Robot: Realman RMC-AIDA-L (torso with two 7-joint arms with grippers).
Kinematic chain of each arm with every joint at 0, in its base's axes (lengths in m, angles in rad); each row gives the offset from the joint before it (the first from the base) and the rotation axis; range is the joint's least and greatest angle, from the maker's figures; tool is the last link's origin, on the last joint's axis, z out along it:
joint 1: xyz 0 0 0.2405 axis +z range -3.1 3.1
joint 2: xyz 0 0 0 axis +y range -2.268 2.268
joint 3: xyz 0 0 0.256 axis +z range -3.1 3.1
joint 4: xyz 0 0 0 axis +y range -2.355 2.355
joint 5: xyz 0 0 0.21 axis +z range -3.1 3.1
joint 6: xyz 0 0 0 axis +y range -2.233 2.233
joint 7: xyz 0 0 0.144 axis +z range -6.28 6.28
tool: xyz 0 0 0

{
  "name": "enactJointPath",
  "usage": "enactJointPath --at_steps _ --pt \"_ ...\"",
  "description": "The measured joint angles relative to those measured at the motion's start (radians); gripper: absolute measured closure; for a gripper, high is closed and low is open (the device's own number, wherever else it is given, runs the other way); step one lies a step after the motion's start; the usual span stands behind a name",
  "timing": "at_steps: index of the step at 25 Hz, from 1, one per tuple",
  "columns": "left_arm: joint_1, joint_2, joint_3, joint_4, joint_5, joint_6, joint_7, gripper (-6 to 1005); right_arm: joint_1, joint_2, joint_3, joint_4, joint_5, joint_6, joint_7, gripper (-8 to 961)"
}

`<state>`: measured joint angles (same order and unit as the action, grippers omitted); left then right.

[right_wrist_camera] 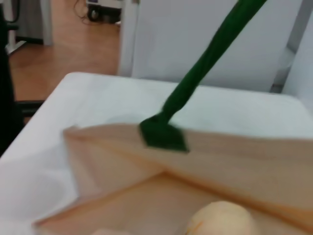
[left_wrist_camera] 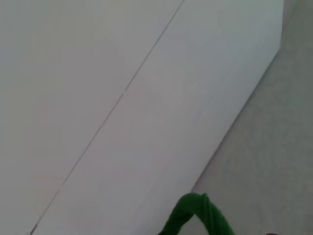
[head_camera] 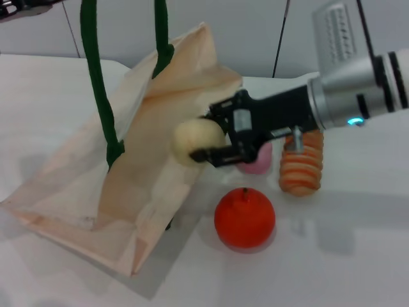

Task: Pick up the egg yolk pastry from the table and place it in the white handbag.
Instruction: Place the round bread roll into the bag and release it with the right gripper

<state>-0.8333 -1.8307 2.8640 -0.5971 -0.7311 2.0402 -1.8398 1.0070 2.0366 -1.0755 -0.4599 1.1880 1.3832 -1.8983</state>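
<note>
Carrying the egg yolk pastry (head_camera: 197, 142) pinched in its fingers, the right gripper (head_camera: 206, 136) hung at the white handbag (head_camera: 137, 185) mouth; releasing well meant reaching deeper past the rim first (the left gripper's fingers were out of view, apparently holding a green handle (head_camera: 97, 77) up).

My right arm (head_camera: 358, 89) shows a silver-grey cylindrical wrist with black rings and a small cyan light underneath. Its right gripper (head_camera: 206, 136) is matte black, blocky, with a grey panel and dark angular fingers (head_camera: 214, 153).
</note>
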Motion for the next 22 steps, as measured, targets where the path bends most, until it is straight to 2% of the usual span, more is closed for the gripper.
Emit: enactJointPath --at_steps 4,11,18,22 --pt "-0.01 0.004 0.0 0.012 0.003 0.0 0.006 823 0.031 0.006 -0.07 0.034 0.123 -0.063 -0.033 384" --pt "-0.028 0.005 0.0 0.014 -0.001 0.0 0.005 820 0.09 0.012 -0.329 0.107 0.322 -0.284 -0.033 385" --pt "-0.056 0.007 0.0 0.027 -0.002 0.0 0.014 818 0.103 0.014 -0.545 0.104 0.529 -0.475 -0.035 390" --pt "-0.061 0.007 -0.001 0.028 -0.013 0.0 0.015 816 0.112 0.023 -0.707 0.082 0.63 -0.62 -0.036 392"
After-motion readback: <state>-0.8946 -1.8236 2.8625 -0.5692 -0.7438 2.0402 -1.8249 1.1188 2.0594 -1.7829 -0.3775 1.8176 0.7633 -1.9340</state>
